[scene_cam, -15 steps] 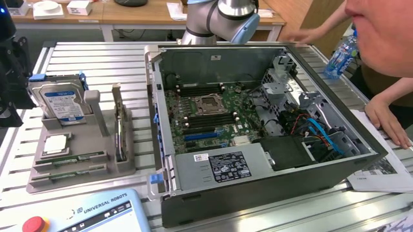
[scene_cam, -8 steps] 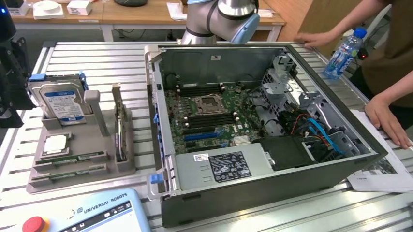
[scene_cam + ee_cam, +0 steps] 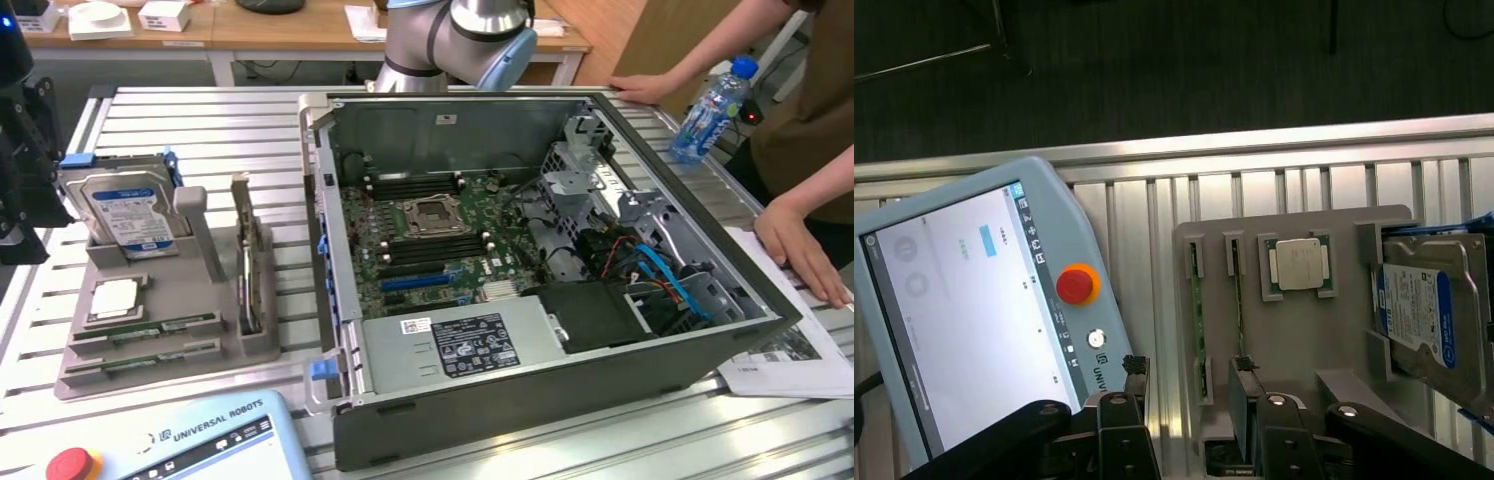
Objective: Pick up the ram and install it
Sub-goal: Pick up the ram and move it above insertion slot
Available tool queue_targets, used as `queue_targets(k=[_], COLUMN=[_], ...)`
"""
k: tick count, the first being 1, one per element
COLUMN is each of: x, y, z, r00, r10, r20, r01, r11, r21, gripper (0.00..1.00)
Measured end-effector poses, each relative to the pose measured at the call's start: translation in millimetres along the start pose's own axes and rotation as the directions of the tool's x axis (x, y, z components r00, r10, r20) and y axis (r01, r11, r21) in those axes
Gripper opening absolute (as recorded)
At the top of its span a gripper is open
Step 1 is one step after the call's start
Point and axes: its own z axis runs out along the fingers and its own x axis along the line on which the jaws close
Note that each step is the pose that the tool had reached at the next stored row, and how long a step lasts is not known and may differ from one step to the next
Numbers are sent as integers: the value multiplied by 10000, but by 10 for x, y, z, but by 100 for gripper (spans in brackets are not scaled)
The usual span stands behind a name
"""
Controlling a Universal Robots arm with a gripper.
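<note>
Little of the job looks done: the ram, a long, narrow green circuit-board stick, stands on its long edge in its groove in the grey moulded holder tray on the slatted aluminium desk, well apart from the open black computer case. A second green stick lies in the groove just beside it, then a square silver processor chip and a boxy hard drive with a blue-and-white label. In the wrist view the end effector hangs over the tray released, its two dark fingers spread and nothing between them; the ram's line runs into the gap, and I cannot tell how far above it the fingers are. In the exterior view the dark memory slots on the green motherboard appear unfilled. By my reading, both the pick-up and the installing remain.
</note>
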Motion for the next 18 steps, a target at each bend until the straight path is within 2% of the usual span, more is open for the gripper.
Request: queue_targets(k=[1, 2, 3, 5, 6, 18], x=[0, 0, 1, 4, 4, 2], y=[3, 10, 20, 50, 56, 29], z=[0, 1, 1, 4, 4, 2], r00=[10000, 10000, 10000, 10000, 10000, 10000], r10=[3, 11, 21, 57, 65, 64], r20=[1, 7, 14, 44, 50, 54], r01=[-3, -11, -21, -59, -67, -67], r11=[10000, 10000, 9998, 9987, 9983, 9984], r21=[20, 78, 175, 510, 581, 569], gripper=[45, 45, 45, 45, 45, 45])
